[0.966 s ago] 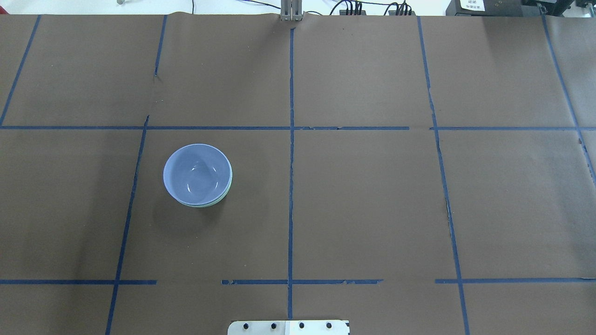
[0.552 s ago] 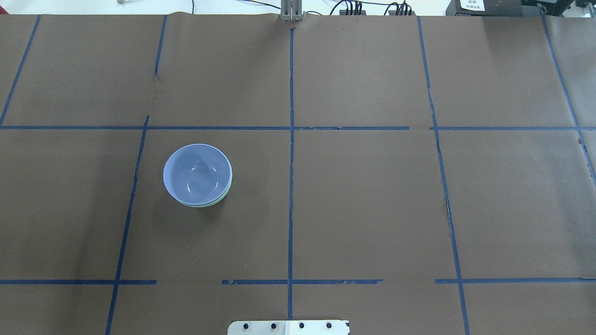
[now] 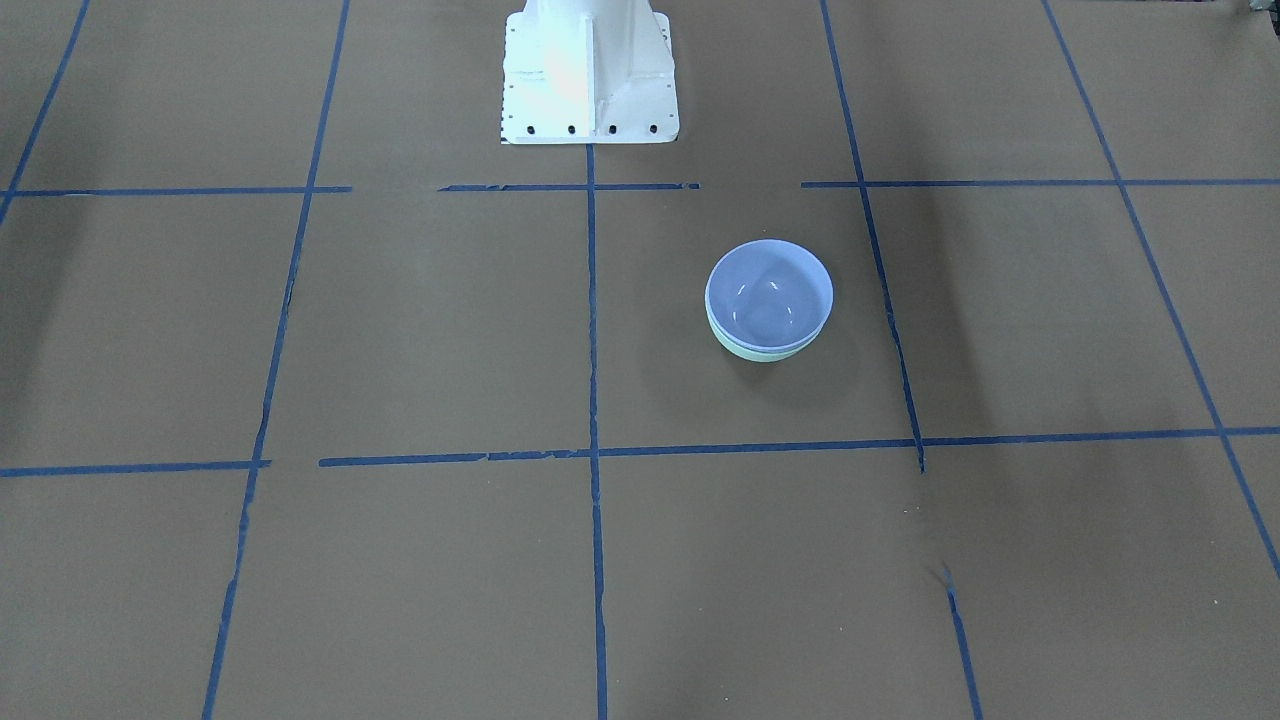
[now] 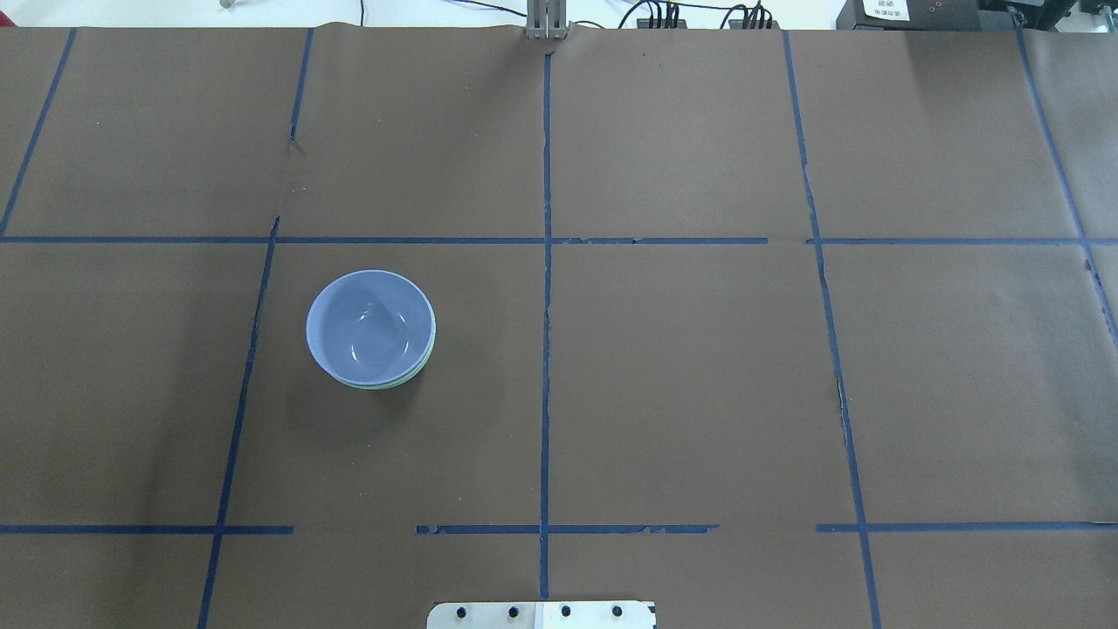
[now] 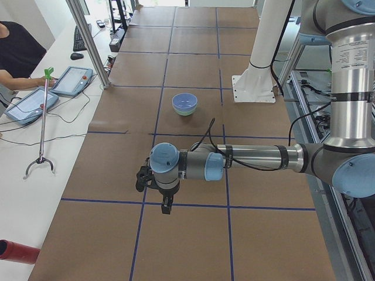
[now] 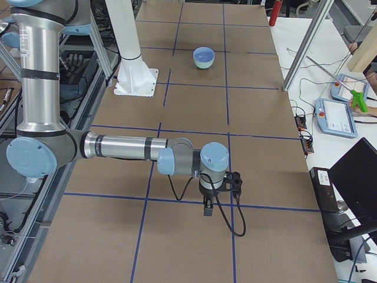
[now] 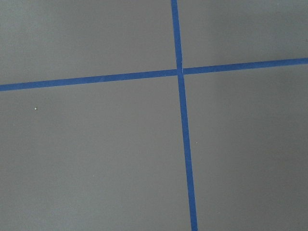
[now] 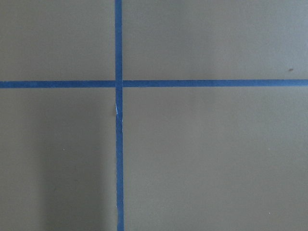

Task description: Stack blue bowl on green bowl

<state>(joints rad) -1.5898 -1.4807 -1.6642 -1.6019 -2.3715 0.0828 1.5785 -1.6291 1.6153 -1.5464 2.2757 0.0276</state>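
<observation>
The blue bowl sits nested inside the green bowl, left of the table's middle. Only a thin mint rim and lower wall of the green bowl show under it. The stack also shows in the front view, blue bowl on green bowl, and small in both side views. My left gripper hangs high over the table at its left end, far from the bowls. My right gripper hangs likewise at the right end. I cannot tell whether either is open or shut. Both wrist views show only paper and tape.
Brown paper with a blue tape grid covers the table. The white robot pedestal stands at the robot's edge. Tablets and a grabber stick lie on the operators' side bench, where a person's arm shows.
</observation>
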